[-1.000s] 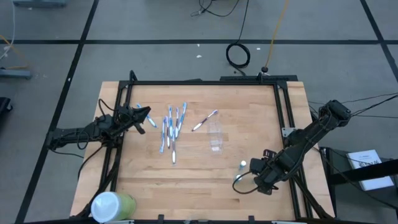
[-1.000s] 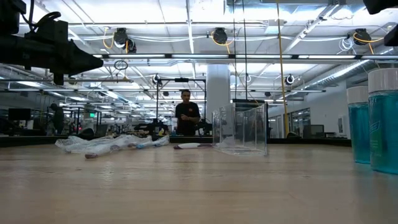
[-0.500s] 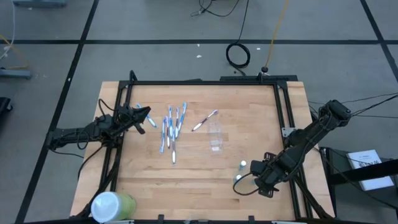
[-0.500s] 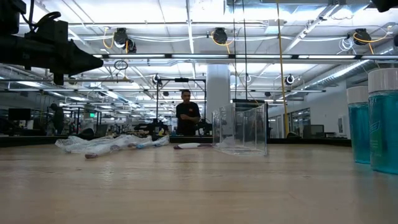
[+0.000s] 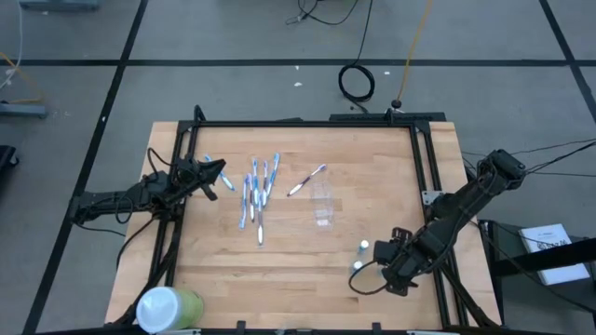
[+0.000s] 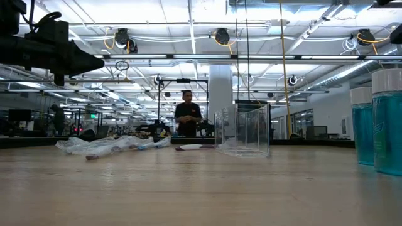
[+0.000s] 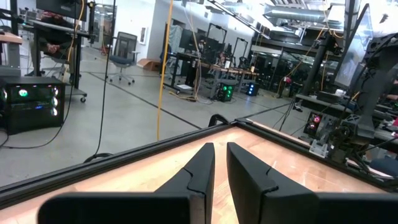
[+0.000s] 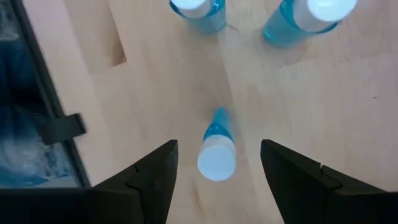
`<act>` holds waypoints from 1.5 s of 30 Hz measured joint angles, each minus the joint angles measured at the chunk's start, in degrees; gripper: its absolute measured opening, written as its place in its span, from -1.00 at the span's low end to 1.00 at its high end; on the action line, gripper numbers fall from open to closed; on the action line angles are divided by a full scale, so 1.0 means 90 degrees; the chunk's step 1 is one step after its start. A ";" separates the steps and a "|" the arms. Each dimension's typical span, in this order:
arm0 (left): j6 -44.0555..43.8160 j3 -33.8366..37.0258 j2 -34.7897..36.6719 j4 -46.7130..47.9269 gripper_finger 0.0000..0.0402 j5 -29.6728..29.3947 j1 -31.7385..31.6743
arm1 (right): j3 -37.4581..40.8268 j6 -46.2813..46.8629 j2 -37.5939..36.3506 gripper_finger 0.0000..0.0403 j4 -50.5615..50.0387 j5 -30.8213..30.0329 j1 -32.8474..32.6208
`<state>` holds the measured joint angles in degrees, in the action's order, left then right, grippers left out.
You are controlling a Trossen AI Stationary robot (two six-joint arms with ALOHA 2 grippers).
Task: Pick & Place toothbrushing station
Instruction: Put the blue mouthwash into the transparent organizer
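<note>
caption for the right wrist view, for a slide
Open right gripper poised above a small blue white-capped tube on the wooden table.

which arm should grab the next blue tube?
Right. Its end effector hangs open straight over one small white-capped blue tube, with the other two just beyond. The left end effector sits shut at the far-left side of the wooden table, by the toothbrushes.

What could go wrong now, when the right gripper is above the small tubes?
1. The right gripper hangs open over one white-capped tube, and two more tubes stand close by. Descending, a finger might tip that tube or push it into its neighbours.
2. The tubes stand near the table's edge, so a knocked one may roll off.
3. The left gripper waits beside the toothbrushes; a sweep could scatter them.
</note>
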<state>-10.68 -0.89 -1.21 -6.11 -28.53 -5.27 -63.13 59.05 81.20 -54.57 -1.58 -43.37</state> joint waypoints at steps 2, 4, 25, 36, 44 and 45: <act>-0.0001 0.0000 0.0000 0.0000 -0.77 0.0000 0.0000 | 0.0000 -0.0020 0.0048 0.10 -0.0069 -0.0002 -0.0050; -0.0002 0.0000 0.0000 0.0000 -0.77 0.0000 -0.0001 | 0.0000 -0.0043 0.0120 0.10 -0.0083 -0.0003 -0.0073; 0.0000 0.0000 0.0000 0.0000 -0.77 0.0000 0.0001 | 0.0000 -0.0169 0.0589 0.01 -0.0065 -0.0153 -0.0151; 0.0000 0.0000 -0.0001 0.0000 -0.77 0.0000 -0.0001 | 0.0000 -0.0496 0.0585 -0.53 -0.0081 -0.0146 -0.0151; -0.0001 0.0000 0.0000 0.0000 -0.77 0.0000 0.0002 | 0.0004 -0.0498 0.0536 -0.56 -0.0282 -0.0132 -0.0151; 0.0000 0.0000 0.0000 0.0000 -0.77 0.0000 0.0002 | 0.0007 -0.0498 0.0500 -0.56 -0.0301 -0.0129 -0.0145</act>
<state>-10.68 -0.89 -1.21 -6.11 -28.53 -5.26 -63.07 54.57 85.70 -57.28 -2.74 -44.68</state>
